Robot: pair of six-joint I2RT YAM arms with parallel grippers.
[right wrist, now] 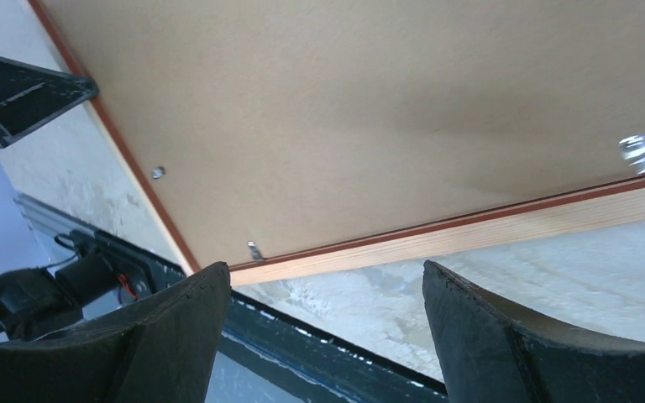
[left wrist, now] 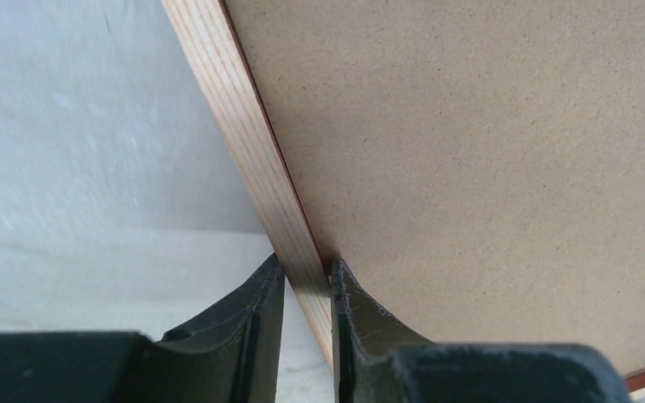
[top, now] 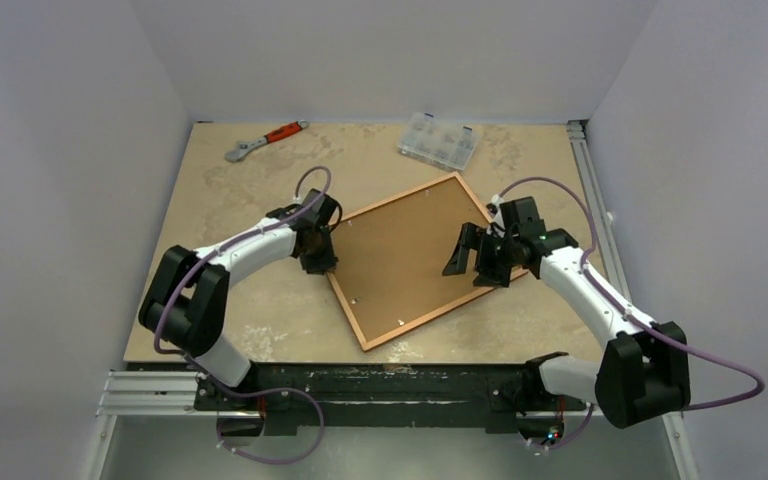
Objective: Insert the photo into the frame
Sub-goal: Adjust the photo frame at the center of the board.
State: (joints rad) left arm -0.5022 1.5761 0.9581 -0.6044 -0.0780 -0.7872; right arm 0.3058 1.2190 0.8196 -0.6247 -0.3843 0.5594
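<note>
Overhead view: the frame (top: 400,194) lies back-up and cornerwise at mid-table, with a brown backing board (top: 400,265) seated inside it. A clear compartment box (top: 439,141) at the far edge holds small parts too fine to identify. The left wrist view shows the left gripper (left wrist: 306,281) clamped across the frame's wooden rail. The right wrist view shows the right gripper (right wrist: 323,327), fingers wide apart, over the board.

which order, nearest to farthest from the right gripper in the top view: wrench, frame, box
1. frame: mid-table, directly beneath the right gripper.
2. box: at the far edge, behind the gripper and slightly to its left.
3. wrench: near the far left corner, across the table.
</note>
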